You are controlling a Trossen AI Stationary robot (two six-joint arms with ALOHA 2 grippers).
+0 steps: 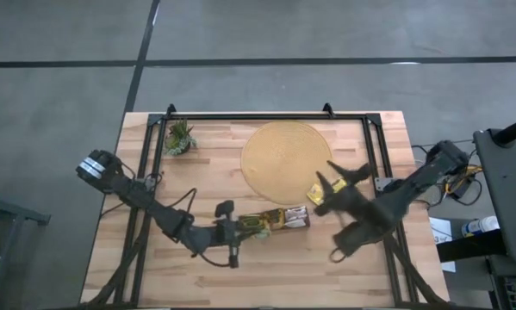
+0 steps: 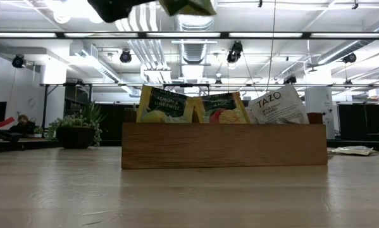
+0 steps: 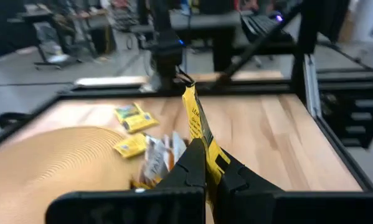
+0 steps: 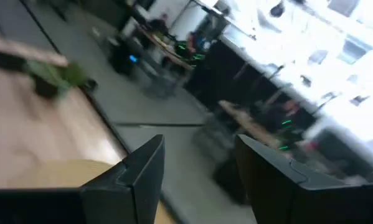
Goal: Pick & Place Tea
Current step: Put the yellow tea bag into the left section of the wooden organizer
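Left hand [image 3: 206, 163]: pinched shut on a yellow tea sachet [image 3: 196, 121], held upright above the tray [image 1: 275, 220].
Right hand [image 4: 195, 163]: spread wide, empty, over the mat [image 1: 285, 158] edge at 4 o'clock.
Other sachets [image 1: 315, 191]: loose on that edge; more standing in the tray.
Handling: probably light, thin, bendy paper; best pinched at an edge.
Counter [image 1: 206, 155]: plant [image 1: 179, 137] at 10 o'clock.

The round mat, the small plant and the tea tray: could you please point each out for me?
Round mat [image 1: 285, 159], high view, its woven middle.
Small plant [image 1: 180, 138], high view, its green leaves.
Tea tray [image 2: 224, 145], low view, its wooden front wall.
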